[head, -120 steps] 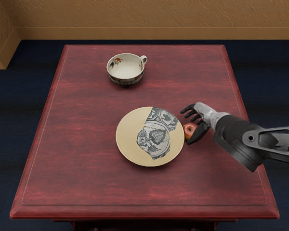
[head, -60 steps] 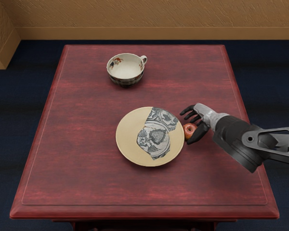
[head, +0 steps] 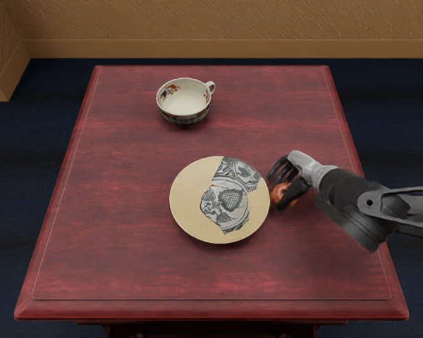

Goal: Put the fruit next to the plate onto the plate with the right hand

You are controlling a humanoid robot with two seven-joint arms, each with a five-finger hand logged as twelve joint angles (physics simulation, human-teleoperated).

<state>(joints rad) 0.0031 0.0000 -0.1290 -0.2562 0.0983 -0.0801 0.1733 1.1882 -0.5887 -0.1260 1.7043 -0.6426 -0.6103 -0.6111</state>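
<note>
A small red fruit (head: 277, 190) lies on the table just off the right rim of the cream plate (head: 190, 201), which carries a blue-grey pattern. My right hand (head: 282, 184) reaches in from the right edge, and its dark fingers (head: 276, 171) are curled around the fruit. Most of the fruit is hidden by the fingers. It still looks to be at table level beside the plate. The left arm does not show.
A white cup (head: 185, 101) with a floral print stands at the back of the red wooden table (head: 127, 211), well behind the plate. The table edge runs beneath my forearm (head: 359, 208).
The right hand's fingers were spread beside the fruit; they have now curled shut around it. The arm has shifted only slightly and the fruit stays beside the plate.
</note>
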